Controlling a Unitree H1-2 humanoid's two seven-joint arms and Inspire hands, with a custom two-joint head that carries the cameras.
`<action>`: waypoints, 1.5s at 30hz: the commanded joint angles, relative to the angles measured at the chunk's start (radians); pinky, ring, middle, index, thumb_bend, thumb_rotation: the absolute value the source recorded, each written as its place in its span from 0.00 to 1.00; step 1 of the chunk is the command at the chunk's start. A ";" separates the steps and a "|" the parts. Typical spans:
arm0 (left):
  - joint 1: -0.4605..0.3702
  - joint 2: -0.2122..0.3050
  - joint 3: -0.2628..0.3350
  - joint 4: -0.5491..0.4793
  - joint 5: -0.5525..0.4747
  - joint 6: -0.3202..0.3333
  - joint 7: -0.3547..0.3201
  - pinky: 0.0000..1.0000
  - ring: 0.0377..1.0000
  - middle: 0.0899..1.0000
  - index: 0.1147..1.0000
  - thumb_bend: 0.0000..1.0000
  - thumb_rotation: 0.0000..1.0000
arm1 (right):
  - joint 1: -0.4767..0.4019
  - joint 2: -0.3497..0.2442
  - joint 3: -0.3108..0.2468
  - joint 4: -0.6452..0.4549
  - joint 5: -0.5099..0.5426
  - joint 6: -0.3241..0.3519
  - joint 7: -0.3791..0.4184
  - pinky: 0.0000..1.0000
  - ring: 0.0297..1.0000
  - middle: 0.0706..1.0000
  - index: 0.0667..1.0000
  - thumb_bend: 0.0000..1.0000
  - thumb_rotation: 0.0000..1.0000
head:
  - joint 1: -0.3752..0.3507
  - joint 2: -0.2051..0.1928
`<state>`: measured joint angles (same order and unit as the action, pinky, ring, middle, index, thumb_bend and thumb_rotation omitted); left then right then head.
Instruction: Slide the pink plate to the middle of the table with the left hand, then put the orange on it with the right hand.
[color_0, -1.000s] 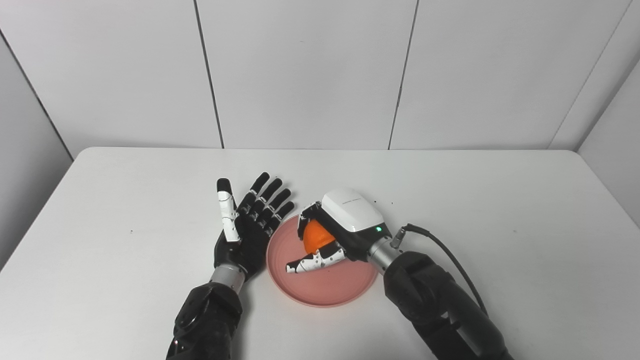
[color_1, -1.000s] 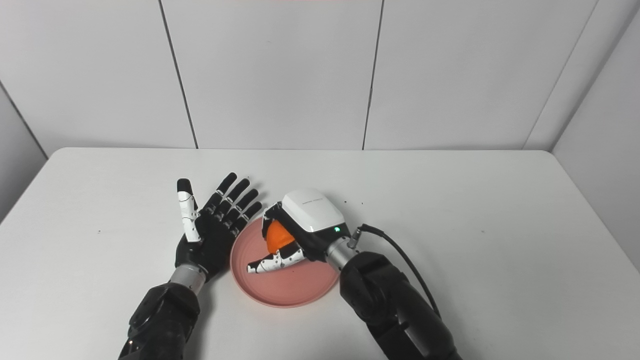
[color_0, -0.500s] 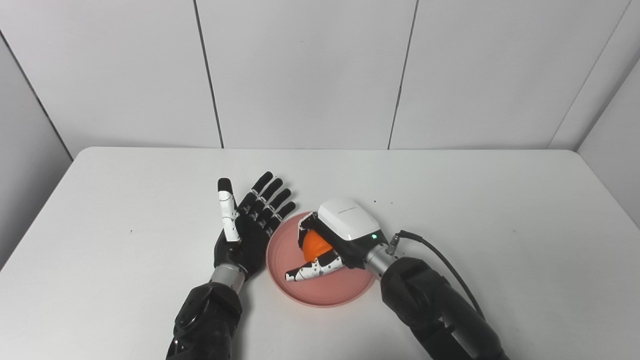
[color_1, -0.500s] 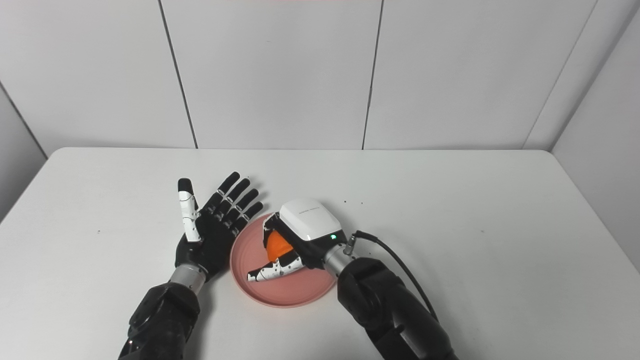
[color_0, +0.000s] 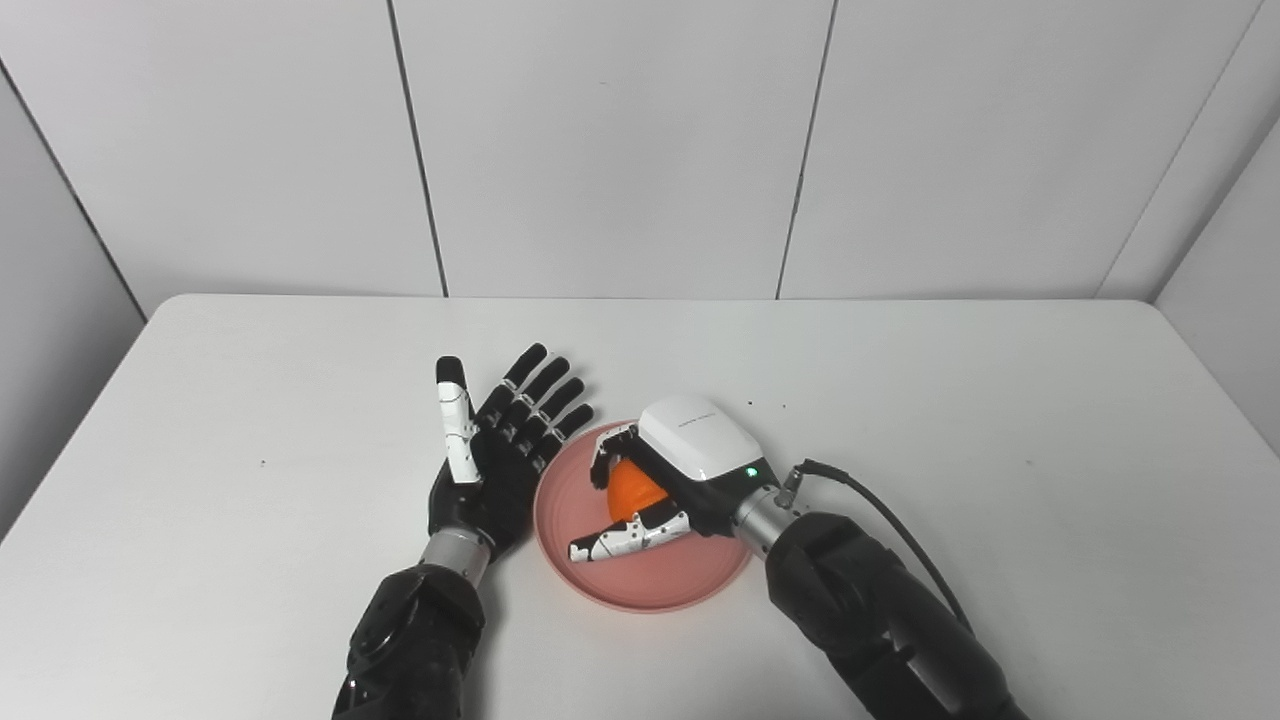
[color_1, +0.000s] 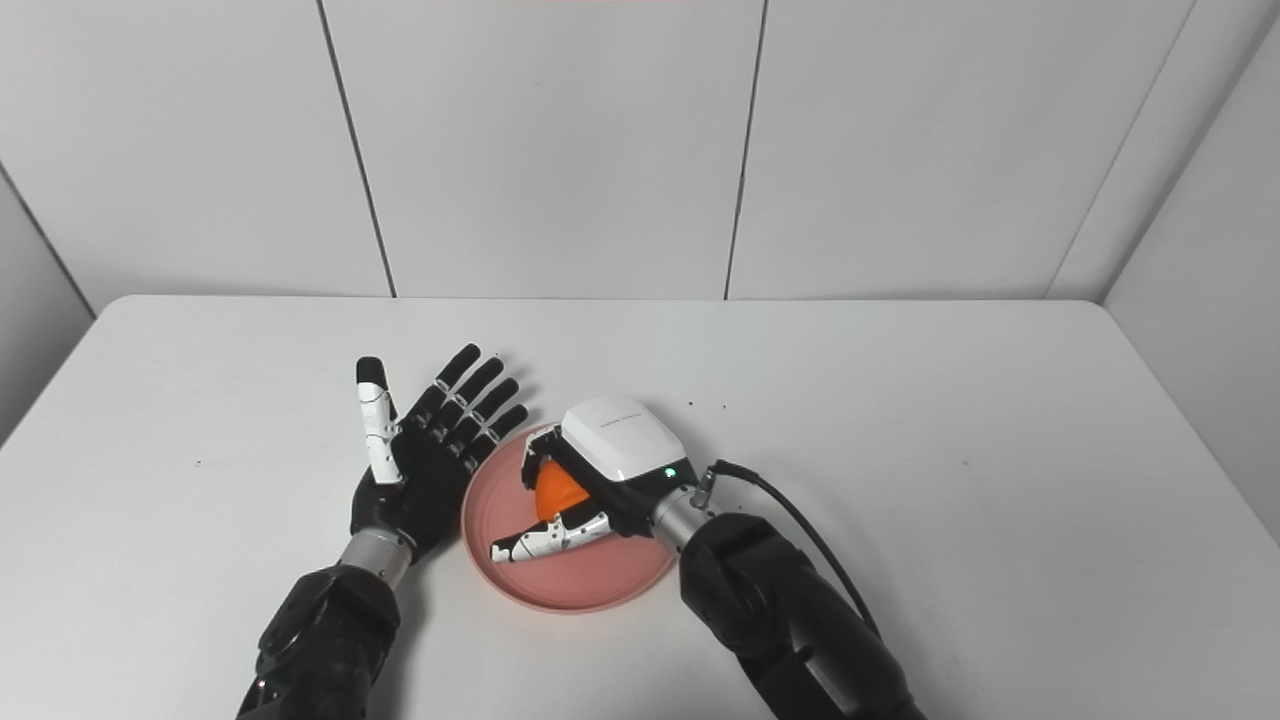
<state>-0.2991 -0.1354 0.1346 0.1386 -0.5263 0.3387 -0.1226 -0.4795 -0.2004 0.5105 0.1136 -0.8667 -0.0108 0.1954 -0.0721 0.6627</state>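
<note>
One pink plate (color_0: 640, 580) and one orange (color_0: 634, 489) are seen on the desk (color_0: 250, 450). The orange, round and bright, is enclosed by the right hand's (color_0: 672, 470) curled fingers (color_0: 612, 445) over the plate. The left hand's (color_0: 490, 460) fingers (color_0: 540, 395) are spread, just beside the plate's rim.

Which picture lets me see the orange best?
The left eye view, by a little: the orange shows a wider patch between the fingers and thumb of the right robot hand, over the pink plate. The right eye view shows the same orange, with slightly less of it peeking out.
</note>
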 joint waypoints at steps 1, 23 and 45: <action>0.039 -0.001 -0.004 0.048 0.025 0.043 0.031 0.76 0.83 0.84 0.81 0.90 0.90 | -0.038 -0.002 -0.015 -0.028 0.020 -0.051 -0.032 0.25 0.29 0.33 0.37 0.80 0.83 | 0.001 0.000; 0.033 -0.001 0.006 0.052 0.005 0.057 0.035 0.72 0.81 0.81 0.81 0.89 0.88 | -0.045 -0.017 -0.017 0.009 0.009 -0.121 -0.115 0.51 0.59 0.64 0.66 0.97 1.00 | 0.000 -0.002; 0.021 0.002 0.012 0.063 0.011 0.047 0.042 0.90 0.86 0.89 0.82 0.92 0.89 | -0.051 -0.007 -0.088 -0.046 0.056 -0.147 -0.161 0.64 0.69 0.71 0.71 0.94 1.00 | 0.000 -0.001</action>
<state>-0.3085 -0.1345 0.1392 0.1509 -0.5350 0.3388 -0.1229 -0.4802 -0.2100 0.4425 0.1030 -0.8282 -0.1147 0.0650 -0.0736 0.6627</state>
